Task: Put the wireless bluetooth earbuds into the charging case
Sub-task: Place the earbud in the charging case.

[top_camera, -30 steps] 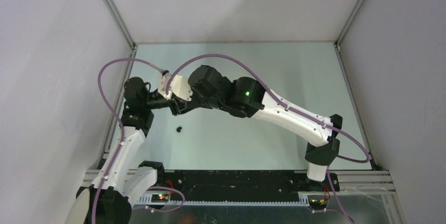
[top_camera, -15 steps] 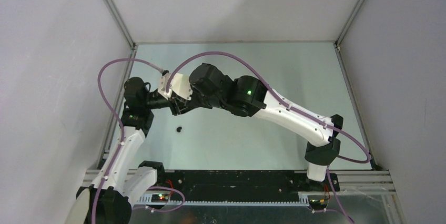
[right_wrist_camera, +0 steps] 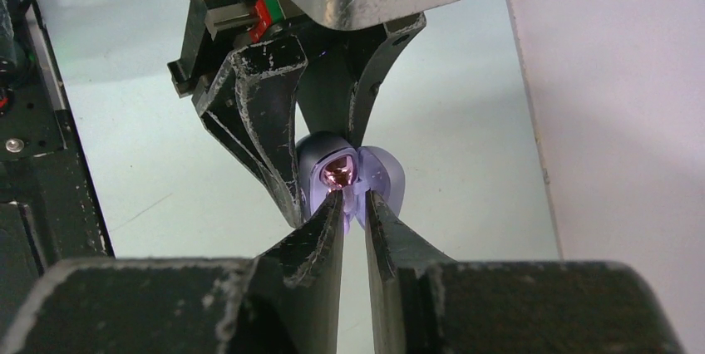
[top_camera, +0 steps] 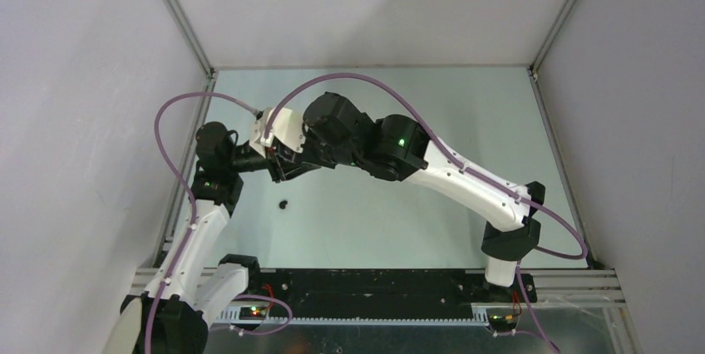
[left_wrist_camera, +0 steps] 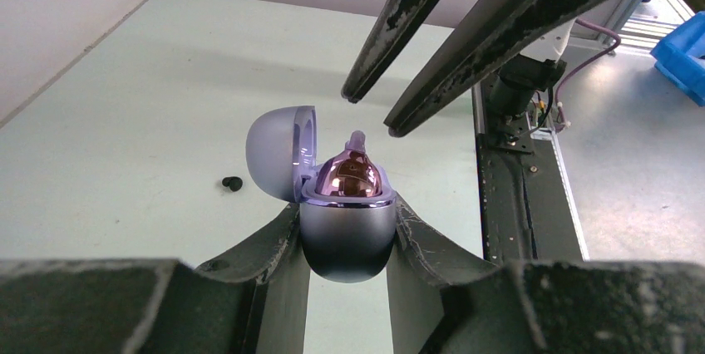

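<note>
My left gripper [left_wrist_camera: 345, 208] is shut on the lilac-grey charging case [left_wrist_camera: 345, 242] and holds it upright above the table with its lid [left_wrist_camera: 278, 150] open to the left. A glossy pale lilac earbud [left_wrist_camera: 353, 178] sits in the case, its tip poking up. My right gripper [left_wrist_camera: 372, 111] hovers just above the case, its fingers a little apart with nothing between them. In the right wrist view the right gripper [right_wrist_camera: 355, 198] points at the earbud [right_wrist_camera: 337, 173] in the case [right_wrist_camera: 316, 148]. One black earbud [left_wrist_camera: 233, 183] lies on the table [top_camera: 283, 204]. The other earbuds are out of view.
Grey walls enclose the pale green table [top_camera: 432, 105] at the left, back and right. A black rail [top_camera: 374, 283] with the arm bases runs along the near edge. Purple cables [top_camera: 166, 134] loop over both arms.
My right wrist has drawn slightly up and back from the case. The left arm with the case and the black earbud on the table have not moved.
</note>
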Available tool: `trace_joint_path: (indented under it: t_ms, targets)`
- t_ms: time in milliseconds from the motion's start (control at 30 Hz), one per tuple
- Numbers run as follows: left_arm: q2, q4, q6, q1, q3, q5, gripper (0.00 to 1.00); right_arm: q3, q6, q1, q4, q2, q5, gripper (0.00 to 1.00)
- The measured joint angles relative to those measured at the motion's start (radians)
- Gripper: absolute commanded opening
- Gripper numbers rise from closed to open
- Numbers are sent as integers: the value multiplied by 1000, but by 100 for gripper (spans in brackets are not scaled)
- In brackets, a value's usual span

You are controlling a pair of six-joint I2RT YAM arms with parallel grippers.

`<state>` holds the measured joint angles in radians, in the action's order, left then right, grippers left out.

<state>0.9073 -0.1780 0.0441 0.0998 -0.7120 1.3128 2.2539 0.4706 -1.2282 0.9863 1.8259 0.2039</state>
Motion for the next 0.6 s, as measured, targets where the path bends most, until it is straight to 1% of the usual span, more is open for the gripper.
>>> trace_joint_path:
  t_ms: [233, 367, 467, 600]
  targets:
    - [0, 0, 0, 0, 0, 0, 0, 25, -6, 6, 5, 5, -14, 18]
    - [0, 0, 0, 0, 0, 0, 0, 28, -2, 9, 5, 5, -3, 13]
    - [0, 0, 0, -2, 0, 0, 0, 13, 6, 8, 3, 3, 24, 6]
    - [0, 0, 0, -4, 0, -1, 0, -51, 28, 1, -7, 1, 79, 4]
